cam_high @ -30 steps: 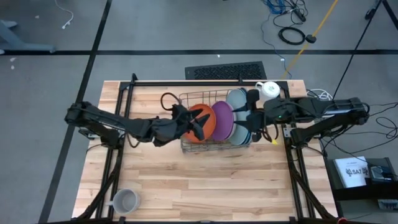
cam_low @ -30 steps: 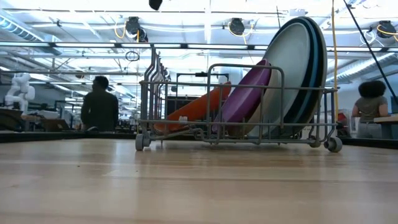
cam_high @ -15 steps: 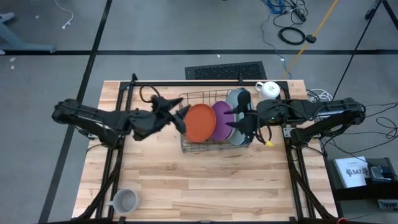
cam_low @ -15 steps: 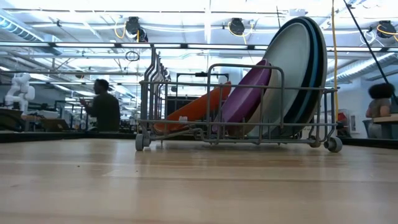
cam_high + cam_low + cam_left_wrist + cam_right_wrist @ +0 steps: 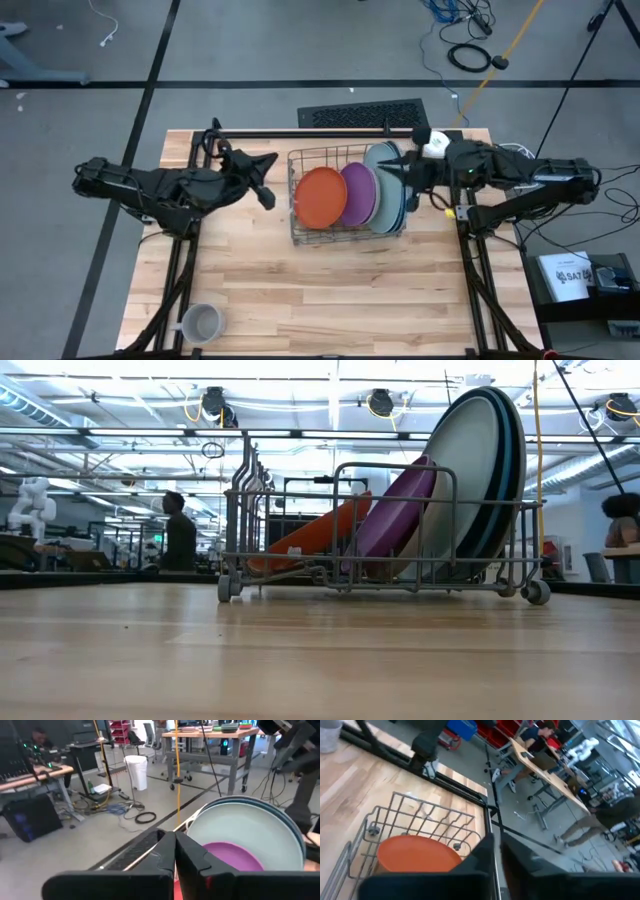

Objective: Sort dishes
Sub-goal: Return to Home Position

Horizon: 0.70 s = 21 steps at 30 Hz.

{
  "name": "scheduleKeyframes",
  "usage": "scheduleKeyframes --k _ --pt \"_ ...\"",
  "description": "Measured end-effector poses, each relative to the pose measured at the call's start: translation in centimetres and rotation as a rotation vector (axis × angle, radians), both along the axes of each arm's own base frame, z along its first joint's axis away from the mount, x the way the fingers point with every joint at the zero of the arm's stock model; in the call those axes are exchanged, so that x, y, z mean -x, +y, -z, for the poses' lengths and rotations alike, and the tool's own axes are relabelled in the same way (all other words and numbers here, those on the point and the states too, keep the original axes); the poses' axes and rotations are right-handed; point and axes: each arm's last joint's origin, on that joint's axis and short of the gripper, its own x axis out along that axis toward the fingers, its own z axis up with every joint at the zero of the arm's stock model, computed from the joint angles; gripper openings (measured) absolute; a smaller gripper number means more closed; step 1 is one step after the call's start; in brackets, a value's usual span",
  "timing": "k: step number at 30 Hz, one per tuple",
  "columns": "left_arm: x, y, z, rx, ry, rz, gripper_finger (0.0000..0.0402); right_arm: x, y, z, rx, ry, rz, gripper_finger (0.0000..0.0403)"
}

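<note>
plates in the rack look stiff, slick, breakable; best pinched at the rim. left claw and right claw flank the rack, both pressed together, empty.

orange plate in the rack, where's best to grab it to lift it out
Probably its raised edge, next to the purple plate, coming down from above. The orange plate leans far over in the dish rack, its low edge down among the wires, so the high edge is freest.
</note>
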Motion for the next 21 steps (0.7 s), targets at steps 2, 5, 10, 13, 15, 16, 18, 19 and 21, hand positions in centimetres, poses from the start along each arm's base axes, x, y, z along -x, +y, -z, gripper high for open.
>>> scheduleKeyframes --k 2,5,10,13,15,16,18,19,21 --pt "0.4 0.1 -0.2 -0.018 0.015 0.003 0.0006 0.7 -0.3 -0.3 -0.024 -0.023 0.014 0.0008" --pt "1.4 0.3 -0.2 -0.039 0.013 0.032 0.0003 1.9 -0.5 -1.1 -0.072 -0.081 -0.006 0.0005" --pt "3.6 0.6 0.0 -0.099 -0.076 0.161 0.0001 4.2 -0.6 -1.3 -0.115 -0.184 -0.028 0.0001" --pt "4.8 0.8 1.4 -0.156 -0.117 0.223 0.0001 5.6 -0.7 0.1 -0.133 -0.266 -0.067 0.0001" --pt "5.4 1.1 3.0 -0.187 -0.135 0.244 0.0001 6.3 -0.6 1.8 -0.151 -0.317 -0.12 0.0001" --pt "5.6 1.3 3.8 -0.197 -0.145 0.255 0.0001 6.5 -0.5 2.9 -0.16 -0.338 -0.147 0.0001" --pt "6.0 1.5 5.3 -0.206 -0.189 0.288 0.0001 7.0 -0.4 5.0 -0.179 -0.361 -0.206 0.0001" --pt "6.1 1.6 6.1 -0.208 -0.207 0.305 0.0001 7.3 -0.3 6.1 -0.19 -0.365 -0.234 0.0001" --pt "6.3 1.8 7.7 -0.211 -0.224 0.331 0.0 7.7 -0.2 8.1 -0.22 -0.367 -0.285 0.0"
